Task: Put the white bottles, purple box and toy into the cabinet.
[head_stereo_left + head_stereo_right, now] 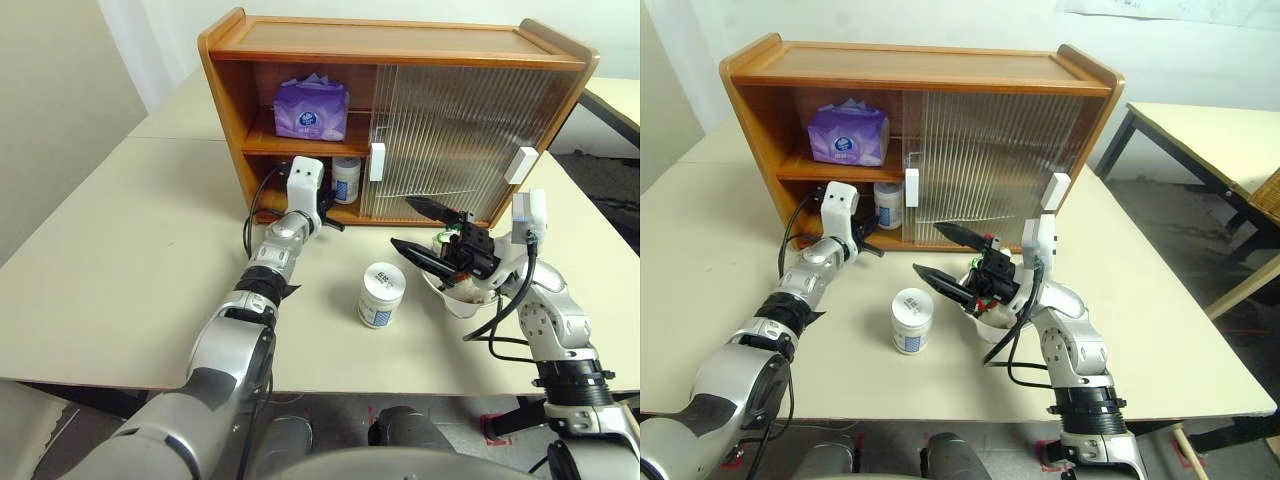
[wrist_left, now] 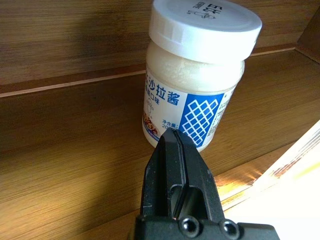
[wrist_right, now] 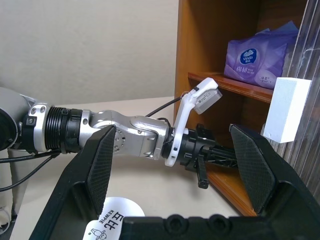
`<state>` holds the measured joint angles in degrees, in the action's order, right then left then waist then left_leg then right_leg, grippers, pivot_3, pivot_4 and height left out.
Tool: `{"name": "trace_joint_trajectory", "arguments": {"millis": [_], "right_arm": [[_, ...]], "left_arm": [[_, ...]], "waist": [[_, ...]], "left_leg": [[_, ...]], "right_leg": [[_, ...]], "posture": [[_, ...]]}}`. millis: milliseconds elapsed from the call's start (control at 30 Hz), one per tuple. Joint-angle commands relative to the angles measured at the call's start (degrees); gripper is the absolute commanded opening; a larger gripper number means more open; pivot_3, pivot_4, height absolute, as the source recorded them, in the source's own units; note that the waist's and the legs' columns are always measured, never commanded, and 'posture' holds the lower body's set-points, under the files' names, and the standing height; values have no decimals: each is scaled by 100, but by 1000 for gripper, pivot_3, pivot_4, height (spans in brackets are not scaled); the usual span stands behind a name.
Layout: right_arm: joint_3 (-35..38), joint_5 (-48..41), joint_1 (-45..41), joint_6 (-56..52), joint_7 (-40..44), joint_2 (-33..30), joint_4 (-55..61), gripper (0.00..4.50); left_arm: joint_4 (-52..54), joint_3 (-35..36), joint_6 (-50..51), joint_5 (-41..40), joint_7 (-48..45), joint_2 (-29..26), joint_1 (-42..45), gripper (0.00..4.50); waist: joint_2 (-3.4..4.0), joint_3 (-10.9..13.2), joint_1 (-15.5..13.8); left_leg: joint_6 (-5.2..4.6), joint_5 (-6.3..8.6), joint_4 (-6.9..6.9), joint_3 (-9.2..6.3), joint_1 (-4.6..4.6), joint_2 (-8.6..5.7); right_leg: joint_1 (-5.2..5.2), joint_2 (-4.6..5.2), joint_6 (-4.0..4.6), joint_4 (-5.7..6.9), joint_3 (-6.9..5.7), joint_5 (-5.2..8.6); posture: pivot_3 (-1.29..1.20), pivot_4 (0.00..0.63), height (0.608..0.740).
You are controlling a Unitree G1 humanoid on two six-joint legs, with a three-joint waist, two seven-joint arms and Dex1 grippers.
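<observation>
The cabinet (image 1: 400, 45) stands at the table's far side, its left half uncovered. The purple box (image 1: 311, 108) lies on the upper shelf. One white bottle (image 2: 195, 75) stands upright on the lower shelf, and my left gripper (image 2: 173, 134) is shut, its tip right at the bottle's label. The other white bottle (image 1: 381, 294) stands on the table in front of the cabinet. To its right my right gripper (image 1: 402, 222) hangs open and empty above a bowl (image 1: 462, 300). The toy (image 1: 983, 290) is mostly hidden behind that gripper; only red and green bits show.
Ribbed sliding doors (image 1: 450, 140) with white handles (image 1: 377, 161) cover the cabinet's right half. The table (image 1: 130, 260) stretches wide and bare to the left. A second table (image 1: 1200, 130) stands off to the right.
</observation>
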<state>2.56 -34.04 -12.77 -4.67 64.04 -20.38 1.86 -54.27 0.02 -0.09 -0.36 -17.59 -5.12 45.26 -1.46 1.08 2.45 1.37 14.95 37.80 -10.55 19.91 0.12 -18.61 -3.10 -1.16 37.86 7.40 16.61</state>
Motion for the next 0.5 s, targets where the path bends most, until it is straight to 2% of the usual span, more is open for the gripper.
{"name": "trace_joint_trajectory", "arguments": {"millis": [33, 133, 267, 500], "right_arm": [[-45, 27, -41, 35, 43, -18, 10, 4500], [-44, 25, -46, 36, 56, -15, -2, 4500], [-52, 25, -42, 51, 76, -1, -25, 4500], [-80, 27, -76, 73, 151, 16, -112, 4500]], "left_arm": [[113, 22, -24, -1, -28, -93, -89, 19], [515, 47, 92, -48, -89, -235, -334, 19], [1618, 51, 447, -201, -354, -462, -1021, 19], [3284, 33, 674, -960, -1705, -906, -2009, 19]], "waist": [[0, 0, 4], [0, 0, 12], [0, 0, 53], [0, 0, 9]], "left_leg": [[0, 0, 0, 0, 0, 0], [0, 0, -1, 0, -1, 0], [1, 1, -4, 2, -1, 0], [5, 3, -5, 1, 1, -1]], "right_leg": [[0, 0, 0, 0, 0, 0], [0, 0, 0, 0, 0, 0], [0, 0, 1, 0, -1, 3], [-3, -1, 13, 0, -3, 4]], "posture": [[-128, 0, 740], [-128, 0, 740], [-126, 0, 740], [-108, 0, 740]]}}
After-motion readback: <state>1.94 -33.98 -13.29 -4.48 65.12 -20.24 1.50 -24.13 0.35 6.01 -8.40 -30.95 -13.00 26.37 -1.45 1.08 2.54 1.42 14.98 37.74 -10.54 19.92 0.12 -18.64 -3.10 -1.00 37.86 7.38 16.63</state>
